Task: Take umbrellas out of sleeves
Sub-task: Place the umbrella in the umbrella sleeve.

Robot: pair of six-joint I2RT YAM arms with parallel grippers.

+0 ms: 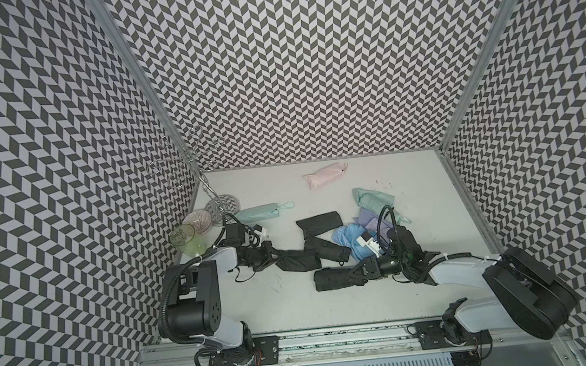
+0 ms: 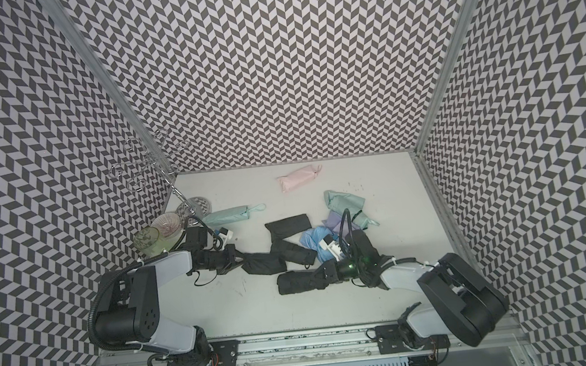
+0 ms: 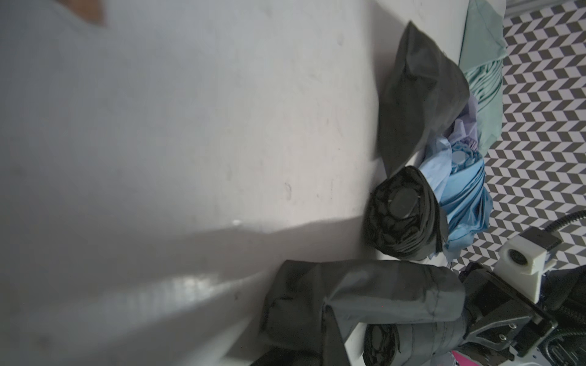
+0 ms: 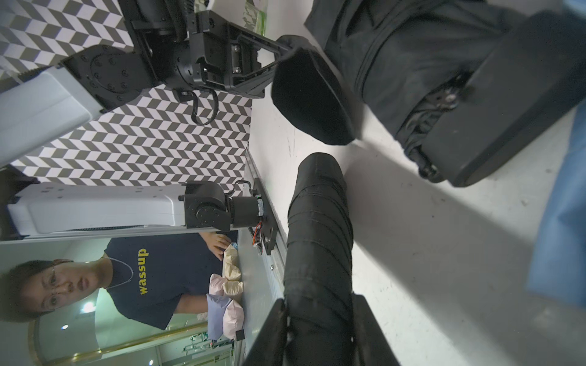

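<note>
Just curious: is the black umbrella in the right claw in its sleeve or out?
Out: the black umbrella, in the right gripper, shows bare pleats; the black sleeve lies apart, in the left gripper.

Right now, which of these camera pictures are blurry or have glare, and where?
Left wrist view: the near table is hazy, with a pale glare patch and a broad shadow; the end-on black umbrella is sharp. Right wrist view: the held black umbrella is crisp, the light blue fabric blurred. Both top views: evenly lit and sharp.
</note>
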